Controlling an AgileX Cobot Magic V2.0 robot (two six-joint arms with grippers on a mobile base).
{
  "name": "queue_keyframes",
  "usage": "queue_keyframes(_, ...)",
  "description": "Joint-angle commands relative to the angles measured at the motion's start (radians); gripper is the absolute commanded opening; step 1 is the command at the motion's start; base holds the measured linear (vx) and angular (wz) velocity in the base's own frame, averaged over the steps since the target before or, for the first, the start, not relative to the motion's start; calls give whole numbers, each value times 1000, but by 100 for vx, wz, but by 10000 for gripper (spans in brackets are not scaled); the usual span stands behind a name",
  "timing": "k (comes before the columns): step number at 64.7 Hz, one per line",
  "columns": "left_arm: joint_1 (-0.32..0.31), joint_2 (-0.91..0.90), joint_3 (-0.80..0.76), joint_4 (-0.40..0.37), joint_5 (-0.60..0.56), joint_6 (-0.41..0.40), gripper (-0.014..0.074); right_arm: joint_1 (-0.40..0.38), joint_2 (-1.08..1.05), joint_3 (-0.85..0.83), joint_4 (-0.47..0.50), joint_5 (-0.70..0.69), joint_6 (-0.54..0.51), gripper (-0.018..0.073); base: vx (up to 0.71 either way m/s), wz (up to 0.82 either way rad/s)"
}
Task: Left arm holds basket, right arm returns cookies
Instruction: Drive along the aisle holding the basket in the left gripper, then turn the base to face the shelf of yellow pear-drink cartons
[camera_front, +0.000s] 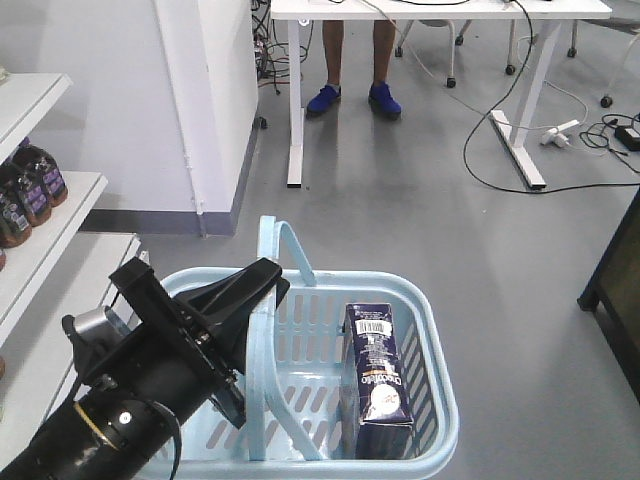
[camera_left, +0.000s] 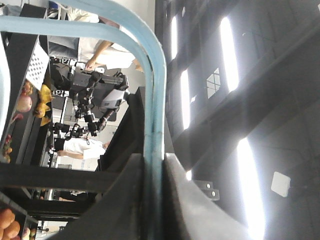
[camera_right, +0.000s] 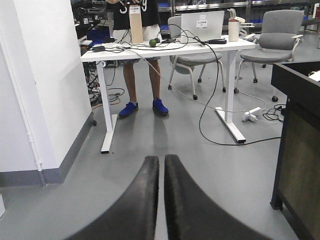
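The light blue basket (camera_front: 443, 385) hangs at the bottom centre of the front view. My left gripper (camera_front: 266, 288) is shut on one of its hoop handles (camera_front: 290, 243). In the left wrist view the two jaws press on the blue handle bar (camera_left: 156, 100), with the left gripper (camera_left: 154, 167) clamped around it. The cookies (camera_front: 377, 378), a tall dark navy box with a white barcode patch, stand inside the basket on its right side. My right gripper (camera_right: 161, 162) is shut with nothing between its fingers. It hangs over bare grey floor and does not show in the front view.
White shelves (camera_front: 45, 235) with dark bottles (camera_front: 30, 190) run along the left. A white desk (camera_right: 165, 47) stands ahead, with a person's legs in blue shoes (camera_front: 355, 98) behind it and cables (camera_front: 520, 130) on the floor. A dark cabinet (camera_right: 297, 150) is on the right.
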Motion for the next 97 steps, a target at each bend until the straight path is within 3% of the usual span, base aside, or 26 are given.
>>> queue_keyframes(1, -7, -32, -30, 10, -279, -8, -3, -1, -13, 17, -5, -75, -6, -3, 37, 5)
queue_keyframes(37, -7, -32, -30, 10, -279, -8, -3, -1, -13, 17, -5, -75, -6, -3, 29, 25)
queue_keyframes(97, -7, -32, -30, 10, -279, -8, -3, -1, -13, 17, -5, -75, -6, -3, 13, 57)
